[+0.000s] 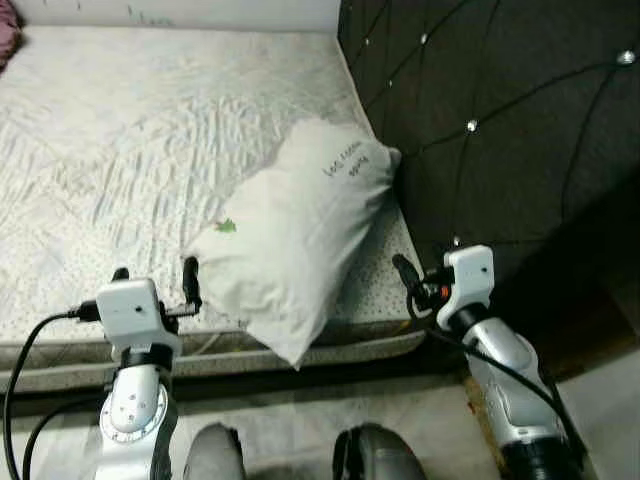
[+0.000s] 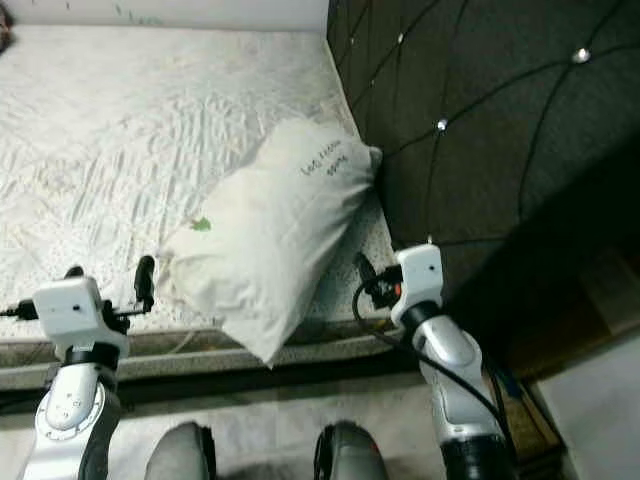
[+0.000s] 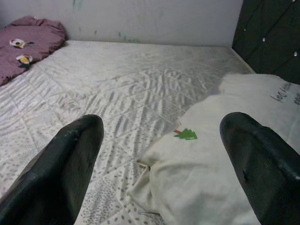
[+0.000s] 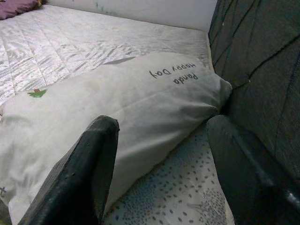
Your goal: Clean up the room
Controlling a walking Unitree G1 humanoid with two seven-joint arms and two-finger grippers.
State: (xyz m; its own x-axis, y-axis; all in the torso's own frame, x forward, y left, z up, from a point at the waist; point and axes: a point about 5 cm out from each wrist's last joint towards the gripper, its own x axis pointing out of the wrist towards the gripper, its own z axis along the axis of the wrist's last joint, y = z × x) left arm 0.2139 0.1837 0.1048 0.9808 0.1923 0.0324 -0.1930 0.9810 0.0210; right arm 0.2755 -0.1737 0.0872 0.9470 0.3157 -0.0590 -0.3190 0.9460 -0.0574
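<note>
The left gripper (image 1: 155,280) hovers at the near edge of the bed, its two black fingers (image 3: 61,173) spread wide with nothing between them. Just beyond its tips lies the near corner of a white pillow (image 1: 295,225). The right gripper (image 1: 408,272) is also spread wide and empty, held at the pillow's other side, close to the dark padded headboard (image 1: 500,130). The pillow lies slantwise on the mattress (image 1: 120,150), one end against the headboard, the near corner hanging slightly over the mattress edge. It bears a small green tree mark (image 3: 186,134) and some handwriting. A purple blanket (image 3: 26,44) sits at the mattress's far corner by the wall (image 3: 154,21).
</note>
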